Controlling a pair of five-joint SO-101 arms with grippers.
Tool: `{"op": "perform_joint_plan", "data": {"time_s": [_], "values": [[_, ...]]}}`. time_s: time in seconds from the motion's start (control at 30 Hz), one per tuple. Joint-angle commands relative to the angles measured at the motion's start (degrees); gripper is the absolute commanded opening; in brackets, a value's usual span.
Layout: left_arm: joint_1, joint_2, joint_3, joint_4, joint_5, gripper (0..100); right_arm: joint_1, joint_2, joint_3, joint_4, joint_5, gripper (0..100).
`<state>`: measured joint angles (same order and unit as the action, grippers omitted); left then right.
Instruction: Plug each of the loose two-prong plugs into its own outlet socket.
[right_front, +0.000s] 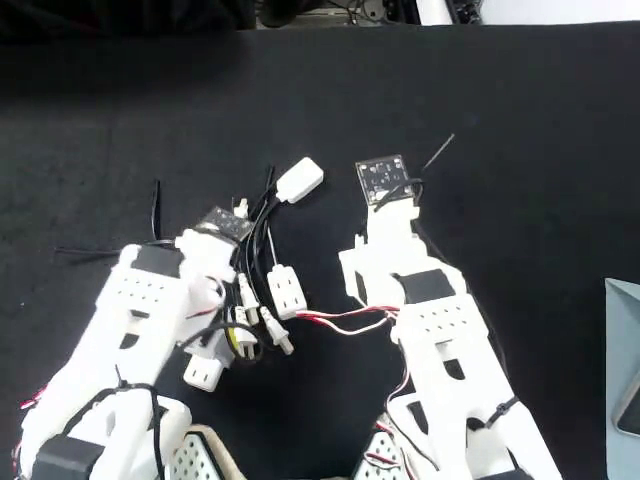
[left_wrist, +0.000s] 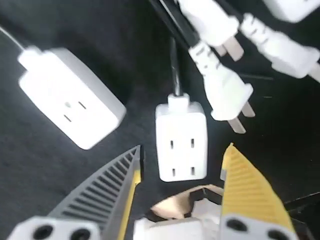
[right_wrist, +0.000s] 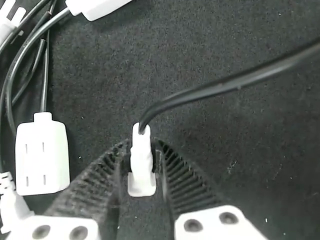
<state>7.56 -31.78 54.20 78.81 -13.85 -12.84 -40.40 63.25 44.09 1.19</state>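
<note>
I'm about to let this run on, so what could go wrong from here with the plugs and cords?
The right gripper pinches the white connector by its narrow sides; its arching black cord might twist it loose. The open left gripper hangs over the outlet block, and a loose plug beside it could get bumped.

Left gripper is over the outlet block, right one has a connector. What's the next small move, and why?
Probably close the left gripper on the outlet block: the block's end lies between its open jaws, and steadying it would help the right gripper, shut on a white connector, push in.
</note>
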Motion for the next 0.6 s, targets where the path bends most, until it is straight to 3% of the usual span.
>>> {"op": "perform_joint_plan", "data": {"time_s": [0.0, 0.3, 0.47, 0.57], "values": [[1.63, -0.18, 2.77, -3.96, 5.54, 26, 0.79, -1.89, -0.31, -1.05, -0.26, 1.1], [1.63, -0.79, 12.53, -16.70, 6.95, 25, 0.79, -1.89, -0.31, -1.05, -0.26, 1.1], [2.07, -0.79, 10.42, -21.54, 6.51, 4, 0.88, -1.89, -0.31, -1.05, -0.26, 1.1], [2.07, -0.26, 9.36, -25.41, 6.42, 6, 0.88, -1.89, -0.22, -1.05, -0.26, 1.1]]}}
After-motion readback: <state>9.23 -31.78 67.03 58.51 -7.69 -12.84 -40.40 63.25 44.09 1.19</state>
